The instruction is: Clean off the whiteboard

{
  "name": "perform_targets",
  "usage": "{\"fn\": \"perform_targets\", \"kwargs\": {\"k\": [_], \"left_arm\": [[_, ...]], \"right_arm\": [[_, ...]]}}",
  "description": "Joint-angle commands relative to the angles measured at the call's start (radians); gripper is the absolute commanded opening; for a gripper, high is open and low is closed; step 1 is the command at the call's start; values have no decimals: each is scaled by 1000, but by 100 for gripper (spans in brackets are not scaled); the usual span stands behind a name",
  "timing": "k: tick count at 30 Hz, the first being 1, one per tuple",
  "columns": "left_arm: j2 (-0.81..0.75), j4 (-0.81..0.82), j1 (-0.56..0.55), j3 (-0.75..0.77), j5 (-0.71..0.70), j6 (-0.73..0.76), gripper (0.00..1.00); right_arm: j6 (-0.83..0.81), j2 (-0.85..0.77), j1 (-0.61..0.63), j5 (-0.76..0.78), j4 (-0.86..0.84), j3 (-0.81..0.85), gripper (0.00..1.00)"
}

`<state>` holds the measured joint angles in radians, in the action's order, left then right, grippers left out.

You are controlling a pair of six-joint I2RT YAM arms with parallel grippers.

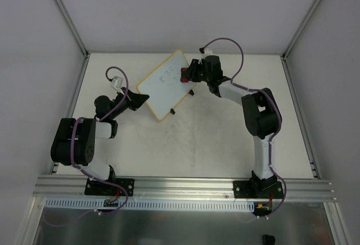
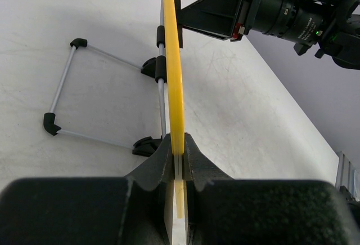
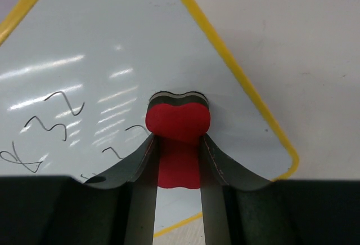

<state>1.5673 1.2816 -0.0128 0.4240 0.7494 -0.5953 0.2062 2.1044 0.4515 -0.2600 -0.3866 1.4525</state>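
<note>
The whiteboard (image 1: 166, 84), white with a yellow frame, stands tilted at the table's middle back and bears dark handwritten marks (image 3: 53, 121). My left gripper (image 1: 138, 97) is shut on its left edge; in the left wrist view the yellow frame (image 2: 174, 70) runs edge-on between the fingers (image 2: 160, 157). My right gripper (image 1: 185, 76) is shut on the red bone-shaped eraser (image 3: 178, 124), whose dark felt side presses on the board's right part (image 3: 112, 48).
A wire stand (image 2: 64, 87) with black feet lies behind the board on the white table (image 1: 214, 143). Aluminium posts (image 1: 64, 14) and grey walls enclose the table. The rail (image 1: 185, 186) with both arm bases runs along the near edge.
</note>
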Motion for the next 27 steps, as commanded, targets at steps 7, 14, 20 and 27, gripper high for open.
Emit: {"fn": "perform_targets", "kwargs": {"k": [7, 14, 20, 27], "left_arm": [[5, 223, -10, 27, 70, 2, 0], [7, 226, -10, 27, 68, -3, 0], [2, 228, -12, 24, 70, -3, 0], [-1, 228, -12, 22, 71, -3, 0]], "right_arm": [[-13, -44, 222, -16, 2, -52, 0], [-11, -60, 348, 24, -21, -106, 0], [-36, -67, 319, 58, 11, -90, 0], [-74, -38, 222, 65, 164, 49, 0]]}}
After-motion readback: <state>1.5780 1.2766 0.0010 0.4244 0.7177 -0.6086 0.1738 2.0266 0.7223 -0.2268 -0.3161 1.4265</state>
